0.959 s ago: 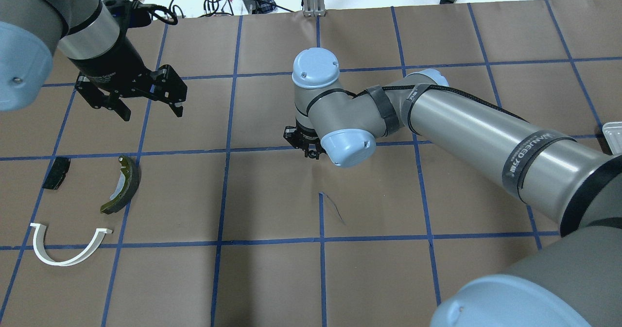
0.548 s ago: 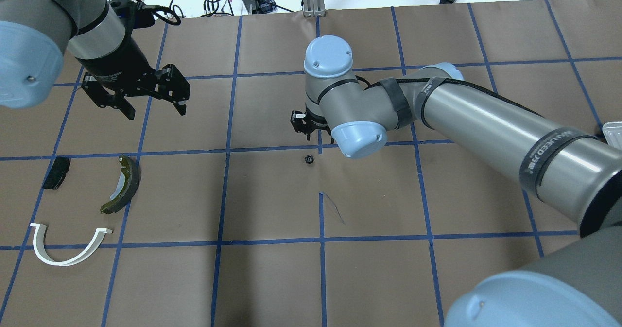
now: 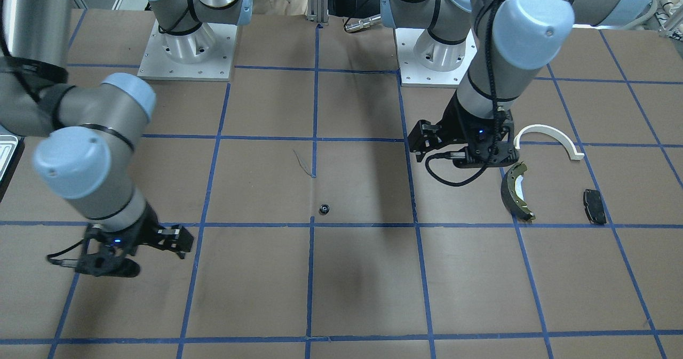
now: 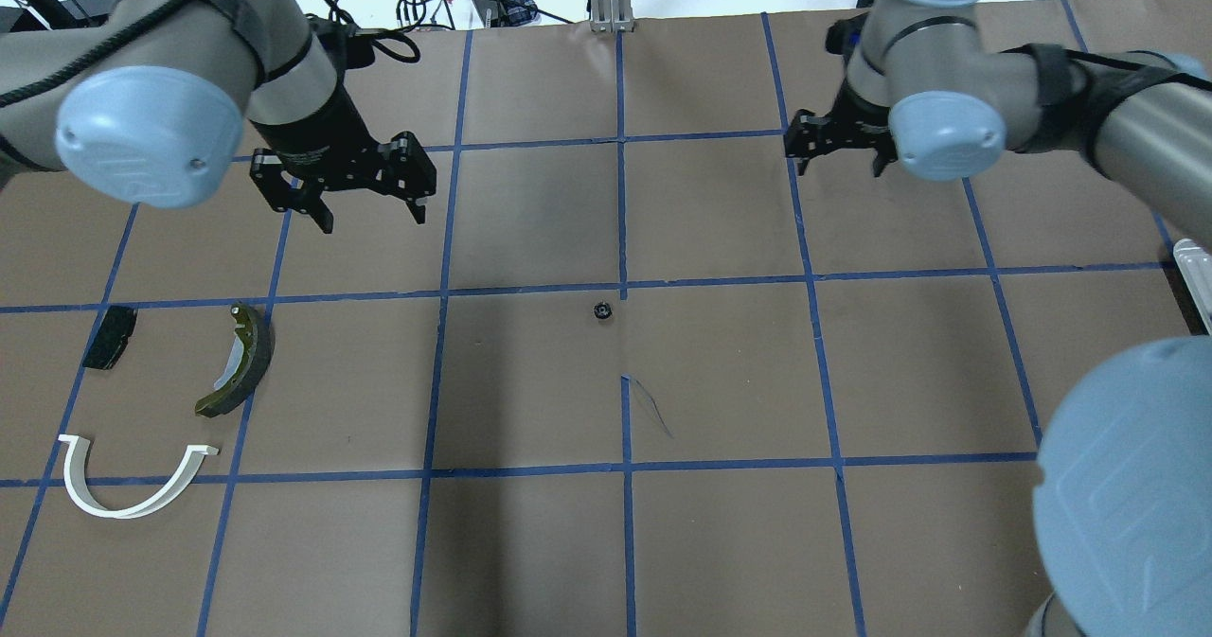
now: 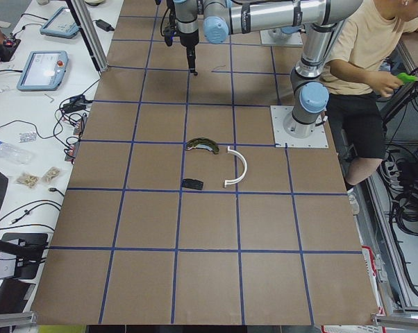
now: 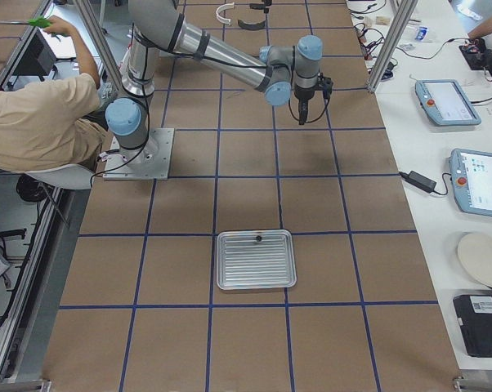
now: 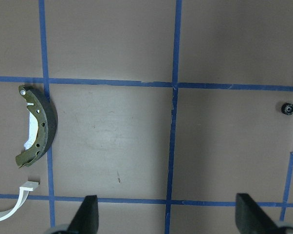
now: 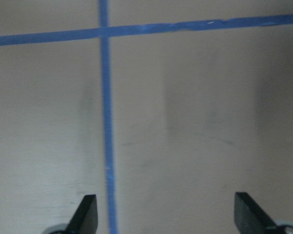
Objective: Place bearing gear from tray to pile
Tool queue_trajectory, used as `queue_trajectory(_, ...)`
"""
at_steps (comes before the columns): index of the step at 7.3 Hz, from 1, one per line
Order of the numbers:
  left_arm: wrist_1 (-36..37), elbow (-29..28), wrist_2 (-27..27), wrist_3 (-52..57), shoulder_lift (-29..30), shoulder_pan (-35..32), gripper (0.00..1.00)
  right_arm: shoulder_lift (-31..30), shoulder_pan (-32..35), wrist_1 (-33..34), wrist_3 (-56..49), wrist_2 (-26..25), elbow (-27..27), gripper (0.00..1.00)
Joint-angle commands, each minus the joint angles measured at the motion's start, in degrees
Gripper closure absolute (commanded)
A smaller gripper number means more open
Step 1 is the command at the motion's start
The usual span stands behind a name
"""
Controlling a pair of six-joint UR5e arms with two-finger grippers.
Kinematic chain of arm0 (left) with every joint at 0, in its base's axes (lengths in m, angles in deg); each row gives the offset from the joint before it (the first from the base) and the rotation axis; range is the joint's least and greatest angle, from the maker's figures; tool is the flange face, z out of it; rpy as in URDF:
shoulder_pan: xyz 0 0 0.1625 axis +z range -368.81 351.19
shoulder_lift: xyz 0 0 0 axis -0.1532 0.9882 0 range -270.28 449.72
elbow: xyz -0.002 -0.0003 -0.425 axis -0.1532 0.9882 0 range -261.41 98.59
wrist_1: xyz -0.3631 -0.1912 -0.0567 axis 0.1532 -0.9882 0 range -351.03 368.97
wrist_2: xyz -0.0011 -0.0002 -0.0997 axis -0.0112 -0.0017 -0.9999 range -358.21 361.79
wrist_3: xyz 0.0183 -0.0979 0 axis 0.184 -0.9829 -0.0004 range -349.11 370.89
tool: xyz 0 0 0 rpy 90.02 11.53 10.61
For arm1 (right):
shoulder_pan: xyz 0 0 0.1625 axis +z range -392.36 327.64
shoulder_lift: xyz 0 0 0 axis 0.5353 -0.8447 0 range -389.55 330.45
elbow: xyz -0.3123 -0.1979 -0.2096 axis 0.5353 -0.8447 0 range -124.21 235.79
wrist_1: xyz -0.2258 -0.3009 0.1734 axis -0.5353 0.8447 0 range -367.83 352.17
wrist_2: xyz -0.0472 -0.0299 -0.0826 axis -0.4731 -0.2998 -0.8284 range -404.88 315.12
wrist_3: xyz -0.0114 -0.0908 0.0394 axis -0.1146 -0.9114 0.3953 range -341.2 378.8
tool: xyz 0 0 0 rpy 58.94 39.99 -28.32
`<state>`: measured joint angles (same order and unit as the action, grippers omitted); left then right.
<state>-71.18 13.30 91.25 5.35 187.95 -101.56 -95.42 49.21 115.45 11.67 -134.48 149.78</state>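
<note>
Bearing gear [image 4: 600, 310] on open table [image 4: 530, 391], well apart from left pincer [image 4: 371, 219] and right pincer [image 4: 837, 166], both wide

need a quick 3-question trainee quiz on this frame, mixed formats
1. True or false: the right end effector grips the bearing gear.
2. Fill in: the left end effector has its jaws ___.
3. The bearing gear lies: A) between the left end effector's fingers; B) on the bare table, near a tape crossing; C) against the brake shoe.
Key: 1 false; 2 open; 3 B.
</note>
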Motion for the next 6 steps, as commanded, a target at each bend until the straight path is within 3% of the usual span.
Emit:
queue_trajectory(1, 5.6, 0.04, 0.02, -3.32, 5.28, -7.32, 0.0, -2.59, -11.65, -0.15, -19.18, -2.15, 0.23, 0.0)
queue_trajectory(2, 10.57, 0.13, -0.07, -3.69, 8.35, -9.97, 0.0, -2.69, -17.35, -0.23, -27.42, -2.77, 0.84, 0.0)
queue_trajectory(4, 13.69, 0.05, -0.25, -6.4, 12.76, -14.11, 0.0, -2.69, -29.31, -0.32, -41.94, -2.08, 2.77, 0.0)
queue_trajectory(6, 16.76, 0.31, -0.25, -6.33, 16.19, -15.97, 0.02, -2.43, -35.83, 1.0, -54.34, -2.08, 7.68, 0.0)
